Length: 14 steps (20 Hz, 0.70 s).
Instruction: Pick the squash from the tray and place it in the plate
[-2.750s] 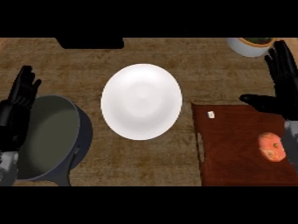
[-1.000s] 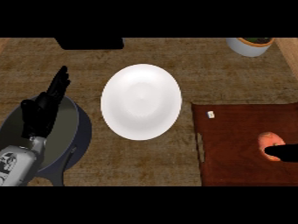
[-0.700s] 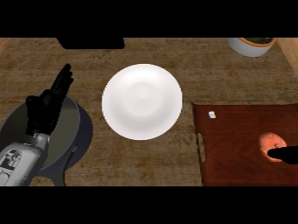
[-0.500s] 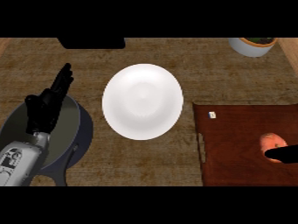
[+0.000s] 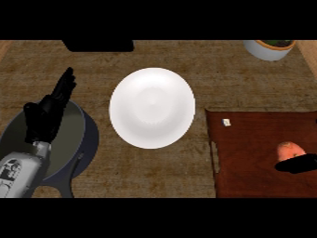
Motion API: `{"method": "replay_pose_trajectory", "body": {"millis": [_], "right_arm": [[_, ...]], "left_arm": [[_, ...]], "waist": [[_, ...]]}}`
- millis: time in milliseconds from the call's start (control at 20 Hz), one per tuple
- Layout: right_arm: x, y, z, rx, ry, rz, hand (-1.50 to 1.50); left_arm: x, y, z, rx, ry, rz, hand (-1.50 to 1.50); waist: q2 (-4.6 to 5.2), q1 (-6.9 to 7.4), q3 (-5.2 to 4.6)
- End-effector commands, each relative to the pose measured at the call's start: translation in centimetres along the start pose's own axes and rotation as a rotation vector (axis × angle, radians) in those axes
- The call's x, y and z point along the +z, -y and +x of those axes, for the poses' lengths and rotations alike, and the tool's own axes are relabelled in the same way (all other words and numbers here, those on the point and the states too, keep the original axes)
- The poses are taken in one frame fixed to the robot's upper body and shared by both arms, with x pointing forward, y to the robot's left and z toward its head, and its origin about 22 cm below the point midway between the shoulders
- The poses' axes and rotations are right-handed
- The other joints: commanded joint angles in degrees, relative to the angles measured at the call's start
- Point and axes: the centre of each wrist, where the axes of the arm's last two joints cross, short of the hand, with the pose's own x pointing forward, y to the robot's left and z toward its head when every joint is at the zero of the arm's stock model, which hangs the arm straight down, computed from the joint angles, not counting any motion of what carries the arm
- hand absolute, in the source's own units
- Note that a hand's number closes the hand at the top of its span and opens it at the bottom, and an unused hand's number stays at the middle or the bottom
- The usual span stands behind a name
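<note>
In the head view, the white plate (image 5: 152, 107) lies near the middle of the counter (image 5: 209, 74), bare. To its right, close to the counter's right edge, is the brown tray (image 5: 257, 139), and the orange squash (image 5: 290, 150) sits on it toward the tray's right edge, well apart from the plate. A small pale tag (image 5: 227, 122) lies near the tray's upper left corner. The right hand (image 5: 303, 162) comes in from the right edge; a dark finger lies across the squash's lower side and touches it, while another part of the hand shows above at the tray's right edge, so whether the hand is closed on the squash cannot be told. The left hand (image 5: 48, 111) is open, fingers straight and pointing up the counter, over a dark pan (image 5: 71, 148) at the counter's left. A white bowl (image 5: 268, 48) stands at the far right corner, and a black object (image 5: 97, 45) sits at the far edge.
</note>
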Motion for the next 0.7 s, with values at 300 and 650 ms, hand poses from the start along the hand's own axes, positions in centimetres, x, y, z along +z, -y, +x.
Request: {"method": "replay_pose_trajectory", "body": {"millis": [300, 650], "right_arm": [[-0.7, -2.1, -2.2, 0.037, -0.058, 0.05, -1.5], [-3.2, -4.2, -2.8, 0.052, -0.038, 0.041, 1.5]], "left_arm": [[0.2, -0.6, -0.5, -0.011, -0.029, 0.011, 0.0], [0.5, -0.1, -0.6, -0.007, -0.008, -0.005, 0.0]], "waist": [[-0.01, -0.26, -0.07], [0.03, -0.13, -0.06]]}}
